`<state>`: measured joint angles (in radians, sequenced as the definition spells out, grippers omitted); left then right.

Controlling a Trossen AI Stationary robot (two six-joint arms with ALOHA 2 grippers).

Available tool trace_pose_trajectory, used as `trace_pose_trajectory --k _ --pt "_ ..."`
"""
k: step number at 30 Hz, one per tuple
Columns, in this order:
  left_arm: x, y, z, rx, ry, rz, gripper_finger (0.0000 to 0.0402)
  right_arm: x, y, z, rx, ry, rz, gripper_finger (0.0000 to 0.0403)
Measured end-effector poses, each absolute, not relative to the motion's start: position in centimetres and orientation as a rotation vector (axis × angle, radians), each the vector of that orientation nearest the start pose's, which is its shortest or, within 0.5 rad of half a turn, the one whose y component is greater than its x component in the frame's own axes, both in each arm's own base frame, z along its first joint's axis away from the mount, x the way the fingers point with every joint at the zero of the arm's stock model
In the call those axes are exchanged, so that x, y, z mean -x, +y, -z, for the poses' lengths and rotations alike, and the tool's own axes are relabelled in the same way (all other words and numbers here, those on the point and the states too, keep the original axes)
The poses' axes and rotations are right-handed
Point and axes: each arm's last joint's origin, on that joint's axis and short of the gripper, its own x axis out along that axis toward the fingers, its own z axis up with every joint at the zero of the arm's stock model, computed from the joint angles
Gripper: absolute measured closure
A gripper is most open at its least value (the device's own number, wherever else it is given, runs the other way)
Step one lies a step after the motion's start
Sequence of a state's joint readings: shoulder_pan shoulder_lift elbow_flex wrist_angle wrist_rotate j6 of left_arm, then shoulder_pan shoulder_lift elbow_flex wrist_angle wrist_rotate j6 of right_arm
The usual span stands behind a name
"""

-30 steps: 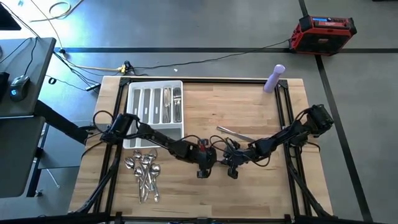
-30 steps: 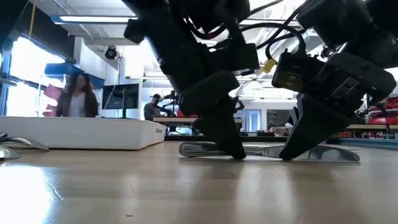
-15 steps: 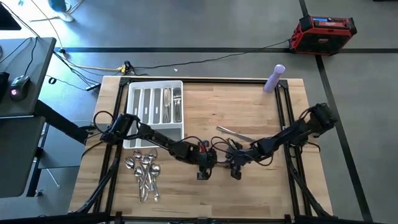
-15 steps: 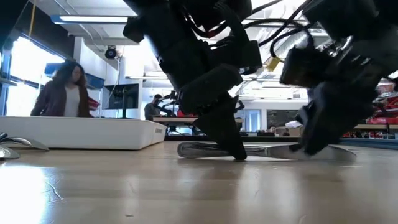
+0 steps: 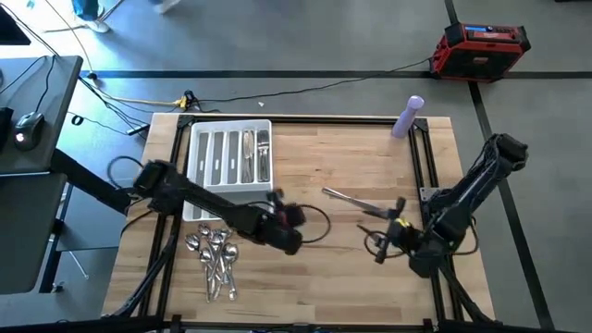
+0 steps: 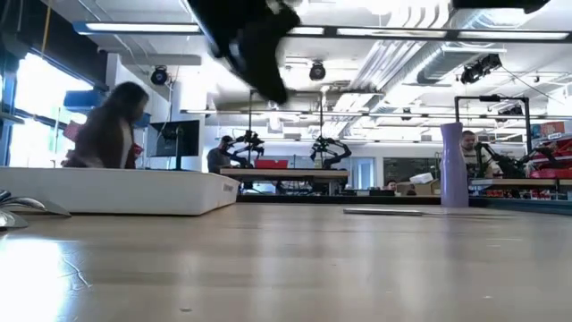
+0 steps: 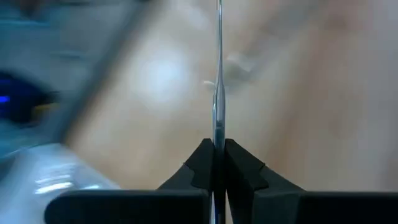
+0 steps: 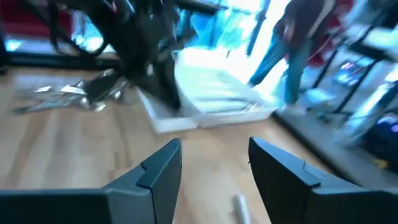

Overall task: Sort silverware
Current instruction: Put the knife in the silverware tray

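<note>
We note a knife (image 7: pixel 218 106) clamped between the closed fingers of the left pincer (image 7: pixel 218 163), lifted above the table (image 5: pixel 351 277) near its middle, just beside the white tray (image 5: pixel 198 176). One more knife lies mid-table; spoons (image 5: pixel 215 257) sit heaped below the tray, forks (image 5: pixel 262 155) inside it. Right pincer (image 8: pixel 214 165) hangs open, empty, toward the right edge.

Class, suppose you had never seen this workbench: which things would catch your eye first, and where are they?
The left gripper, above mid-table, is shut on a thin knife. Beside it lies a heap of spoons below the white tray. A lilac bottle stands at the far right edge, and the right gripper is open.
</note>
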<state>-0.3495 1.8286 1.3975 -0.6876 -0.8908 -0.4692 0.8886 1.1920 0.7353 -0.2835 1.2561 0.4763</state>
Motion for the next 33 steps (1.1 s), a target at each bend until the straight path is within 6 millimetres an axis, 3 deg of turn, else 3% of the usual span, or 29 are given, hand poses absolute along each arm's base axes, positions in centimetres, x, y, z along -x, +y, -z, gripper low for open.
trace_pose_trajectory --k 4,7,12,20,23,27,33 --pt "-31.8 -8.0 -27.8 -0.188 0.518 -0.985 0.0401 -15.8 16.1 -23.7 0.185 0.254 0.429 0.0243" --pt "-28.7 -4.5 -28.6 -0.037 0.429 -1.127 0.0401 -15.9 16.0 -23.2 0.193 0.267 0.444 0.0246" --pt "-25.0 0.8 -25.7 0.205 0.402 -1.251 0.0401 -16.7 15.7 -22.6 0.203 0.298 0.460 0.0247" --pt "-23.9 5.9 -18.4 0.388 0.363 -1.269 0.0401 -17.8 15.0 -22.1 0.173 0.374 0.445 0.0247" --pt "-23.2 6.5 -15.8 0.472 0.356 -1.270 0.0401 -17.9 15.0 -22.0 0.160 0.400 0.418 0.0247" --pt "-22.8 6.4 -13.8 0.543 0.381 -1.261 0.0402 -17.9 15.0 -22.0 0.164 0.394 0.425 0.0247" --pt "-23.0 6.0 -12.9 0.637 0.413 -1.240 0.0378 -17.9 15.0 -22.0 0.163 0.395 0.423 0.0247"
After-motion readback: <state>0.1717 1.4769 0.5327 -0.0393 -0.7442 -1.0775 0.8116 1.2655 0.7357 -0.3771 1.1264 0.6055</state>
